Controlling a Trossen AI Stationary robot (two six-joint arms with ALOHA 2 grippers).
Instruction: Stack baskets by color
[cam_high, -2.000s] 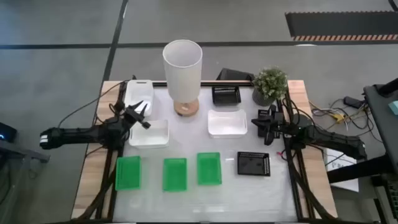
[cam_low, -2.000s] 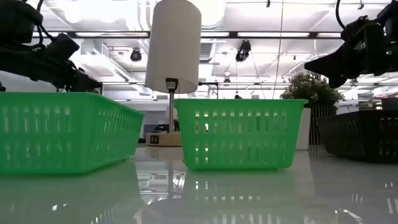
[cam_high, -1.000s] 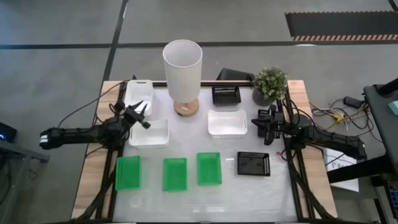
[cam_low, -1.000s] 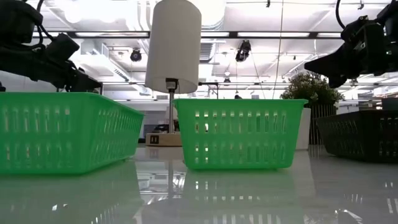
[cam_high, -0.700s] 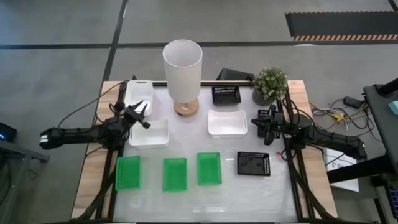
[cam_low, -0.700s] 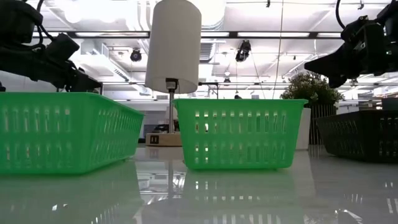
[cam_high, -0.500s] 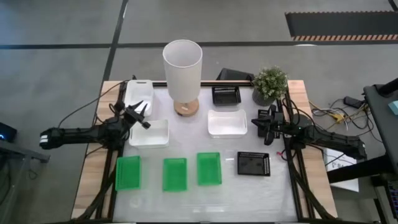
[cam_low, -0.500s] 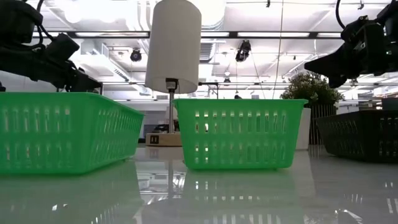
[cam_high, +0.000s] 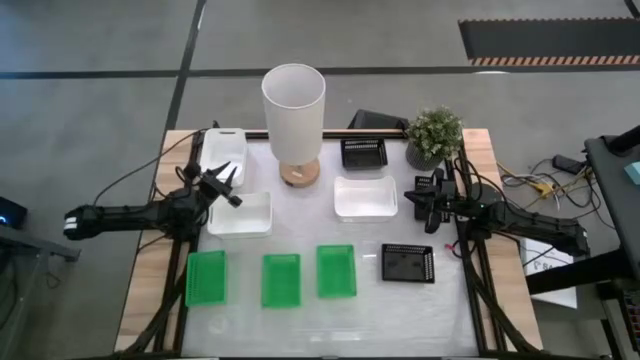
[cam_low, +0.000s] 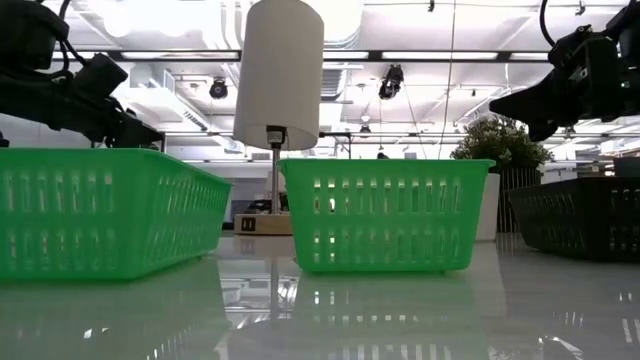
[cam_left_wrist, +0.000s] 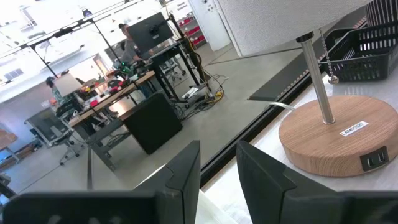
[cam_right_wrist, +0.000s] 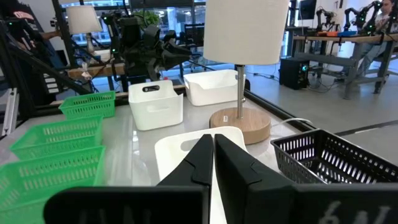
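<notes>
Well, a lamp (cam_high: 294, 120) and plant (cam_high: 434, 135) crowd the tabletop's (cam_high: 360, 305) far edge among scattered baskets (cam_high: 271, 278). Left pincer (cam_high: 228, 185) hovers apart, right pincer (cam_high: 411, 201) together, both empty; the third black basket is hidden.

You get one camera straight above the whole surface (cam_high: 300, 220), one level at its near edge (close to the green baskets (cam_low: 385, 213)); both wrist views share the lamp (cam_right_wrist: 242, 68).

Green baskets (cam_high: 270, 278), white baskets (cam_high: 365, 198), seemingly mesh-black baskets (cam_high: 408, 264).
</notes>
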